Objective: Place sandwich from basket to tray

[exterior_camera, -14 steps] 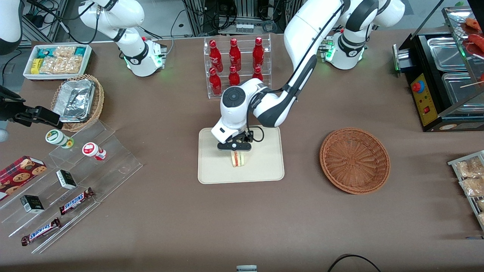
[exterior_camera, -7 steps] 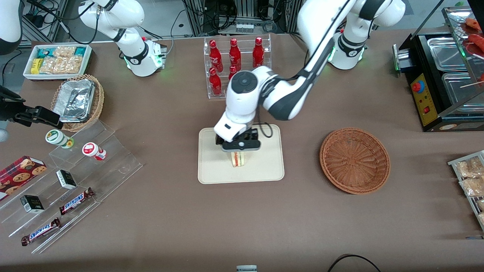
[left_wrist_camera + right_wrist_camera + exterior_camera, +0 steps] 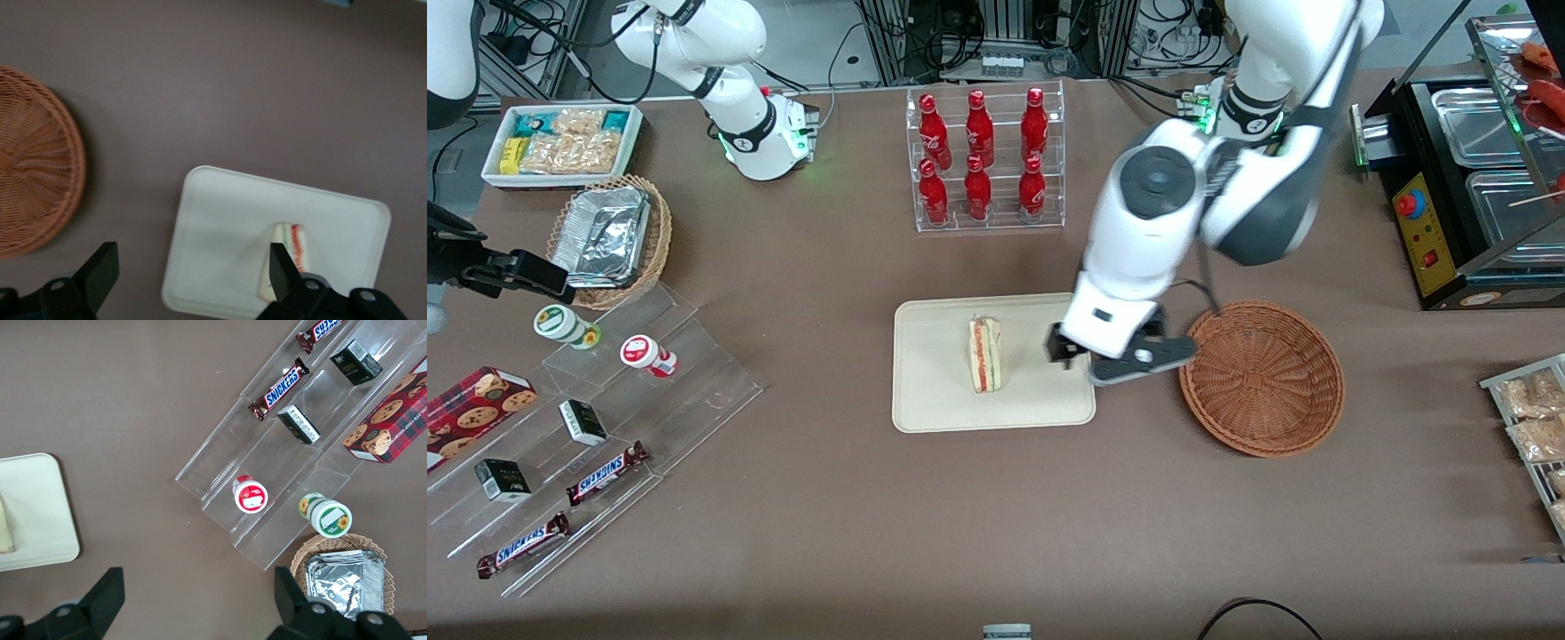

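The sandwich [image 3: 984,355] lies on the cream tray [image 3: 934,400] near its middle, free of any grip; it also shows in the left wrist view [image 3: 291,243] on the tray [image 3: 227,227]. The reddish-brown wicker basket [image 3: 1261,378] stands empty beside the tray, toward the working arm's end; it shows in the left wrist view [image 3: 33,187] too. My left gripper [image 3: 1116,360] hangs open and empty, raised above the tray's edge nearest the basket. In the left wrist view the gripper [image 3: 190,270] has its jaws wide apart with nothing between them.
A clear rack of red bottles [image 3: 983,156] stands farther from the front camera than the tray. A black food warmer [image 3: 1467,178] sits at the working arm's end. Clear stepped shelves with snacks [image 3: 587,427] and a tan basket of foil containers [image 3: 609,236] lie toward the parked arm's end.
My left gripper has let go of the sandwich, risen and swung from over the tray's middle toward the basket. The sandwich stays lying on the tray.
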